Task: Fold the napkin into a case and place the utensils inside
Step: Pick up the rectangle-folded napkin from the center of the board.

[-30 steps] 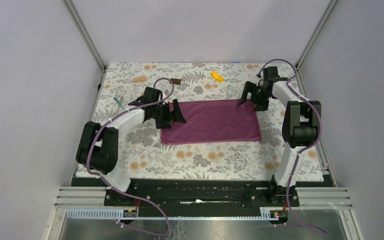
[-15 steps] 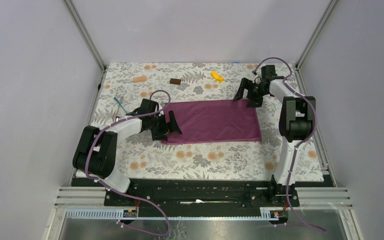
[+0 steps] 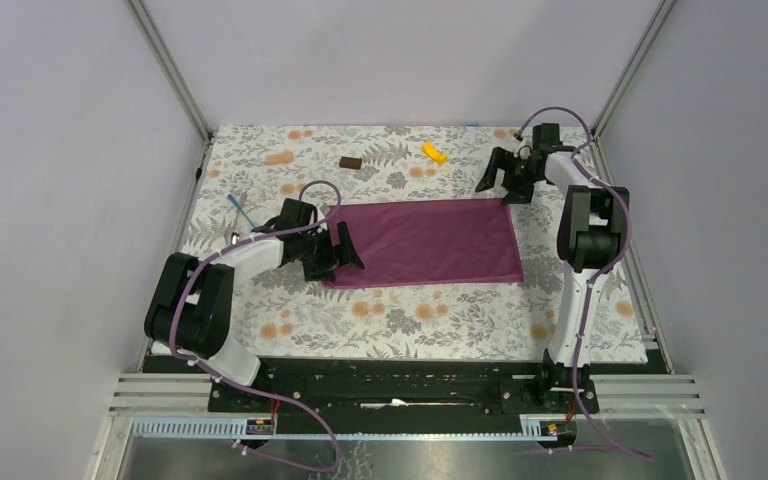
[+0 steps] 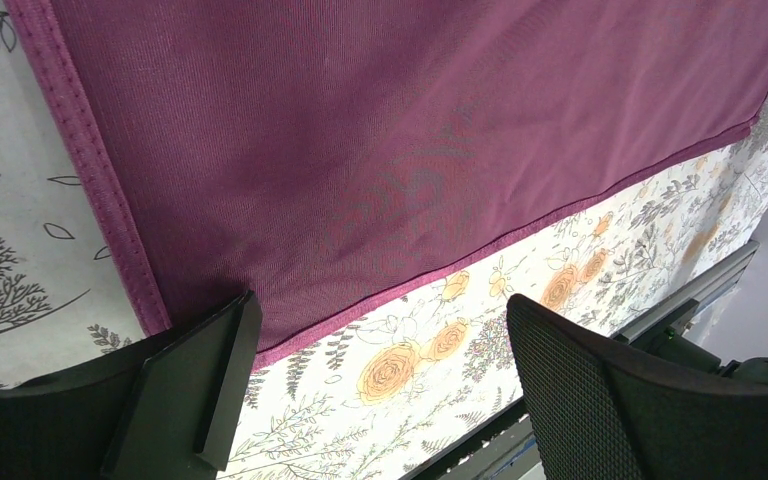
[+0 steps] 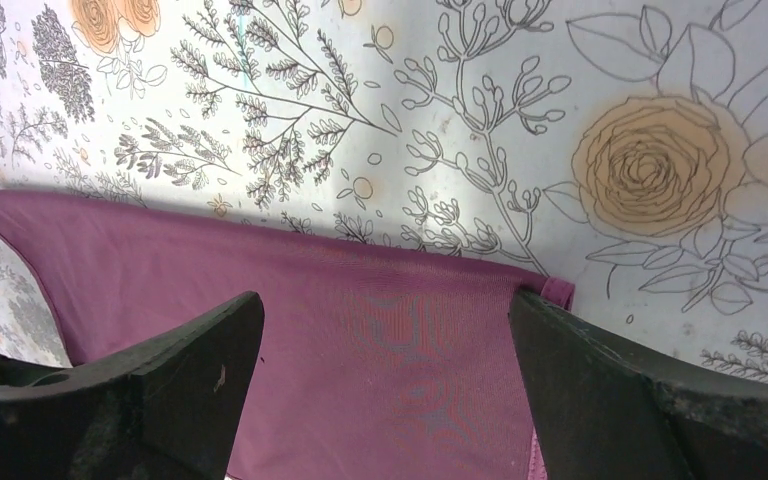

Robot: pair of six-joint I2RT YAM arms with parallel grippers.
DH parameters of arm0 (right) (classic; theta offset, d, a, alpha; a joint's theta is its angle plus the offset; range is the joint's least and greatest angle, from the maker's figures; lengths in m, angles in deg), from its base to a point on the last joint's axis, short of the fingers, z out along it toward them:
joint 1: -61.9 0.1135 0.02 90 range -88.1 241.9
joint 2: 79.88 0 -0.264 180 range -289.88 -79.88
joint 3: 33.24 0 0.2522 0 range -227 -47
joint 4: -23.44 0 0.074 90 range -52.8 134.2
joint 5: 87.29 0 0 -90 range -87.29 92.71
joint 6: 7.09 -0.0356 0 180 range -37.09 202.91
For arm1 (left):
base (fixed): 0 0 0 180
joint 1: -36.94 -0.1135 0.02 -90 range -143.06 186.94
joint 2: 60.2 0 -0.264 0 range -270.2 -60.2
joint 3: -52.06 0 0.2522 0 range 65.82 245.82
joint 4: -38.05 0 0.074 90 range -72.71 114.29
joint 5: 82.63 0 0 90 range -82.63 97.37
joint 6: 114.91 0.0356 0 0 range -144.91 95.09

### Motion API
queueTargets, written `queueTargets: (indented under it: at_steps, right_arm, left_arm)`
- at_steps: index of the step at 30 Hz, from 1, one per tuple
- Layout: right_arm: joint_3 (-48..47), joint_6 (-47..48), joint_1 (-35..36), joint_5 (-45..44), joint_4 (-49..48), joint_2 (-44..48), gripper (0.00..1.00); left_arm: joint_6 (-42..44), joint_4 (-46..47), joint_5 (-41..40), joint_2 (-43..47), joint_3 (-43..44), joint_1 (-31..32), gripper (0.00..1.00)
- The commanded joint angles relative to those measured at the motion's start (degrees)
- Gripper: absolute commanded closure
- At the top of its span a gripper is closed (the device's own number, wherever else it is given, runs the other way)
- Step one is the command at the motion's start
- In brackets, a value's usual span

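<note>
You have the napkin [image 3: 422, 243] lying flat in the middle of the floral table covering [image 3: 410, 320]. It shows as a plain plum rectangle with its long sides running left to right. Judging by that flat lie, the case fold is not yet made.

The arms sit at opposite corners, which looks like a setup for lifting one edge over while the cloth is kept square. Your left gripper [image 3: 345, 250] is at the near-left corner. In its wrist view the jaws are spread wide and hold nothing, with the stitched hem corner of the napkin [image 4: 410, 130] just inside the left finger [image 4: 180, 390]. I cannot tell whether that finger touches the cloth.

Your right gripper [image 3: 497, 188] hangs at the far-right corner. It is also spread wide and empty, and its wrist view shows the napkin [image 5: 360, 340] between the jaws, with the little corner tab near the right finger [image 5: 640, 400]. Contact is unclear there too.

The utensils [image 3: 238, 207] appear only as a slim bluish piece and a silver metal one near the left edge, well apart from the napkin. They are too small to tell fork from spoon. A yellow piece [image 3: 433, 152] and a brown block [image 3: 351, 162] lie along the far side, out of the way.
</note>
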Motion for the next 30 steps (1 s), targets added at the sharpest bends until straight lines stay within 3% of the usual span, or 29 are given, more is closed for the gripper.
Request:
queueTargets:
  at_steps: [1, 7, 13, 19, 24, 30]
  right_arm:
    - [-5.0, 2.2, 0.4, -1.5, 5.6, 0.0, 0.00]
    - [-3.2, 0.2, 0.9, -18.4, 21.6, 10.5, 0.00]
    - [-7.6, 5.8, 1.3, -24.0, 39.4, 6.8, 0.00]
    - [-6.6, 8.8, 1.9, -20.3, 39.2, 5.8, 0.02]
    - [-7.1, 9.1, 4.9, -23.0, 37.2, 3.9, 0.08]
    - [-3.4, 8.6, 6.2, -25.5, 32.4, 3.3, 0.25]
  left_arm:
    - [1.4, 0.8, 1.5, 2.3, 0.3, 0.7, 0.01]
    - [1.0, -1.2, 5.4, 9.5, 4.2, 1.5, 0.01]
    - [1.2, -1.5, 7.5, 13.1, 8.5, 1.6, 0.01]
    - [3.2, -1.8, 7.4, 15.7, 9.8, 1.6, 0.01]
    - [5.0, -1.7, 7.1, 16.8, 9.8, 1.6, 0.01]
    - [6.1, -1.2, 7.8, 16.8, 9.5, 1.6, 0.01]
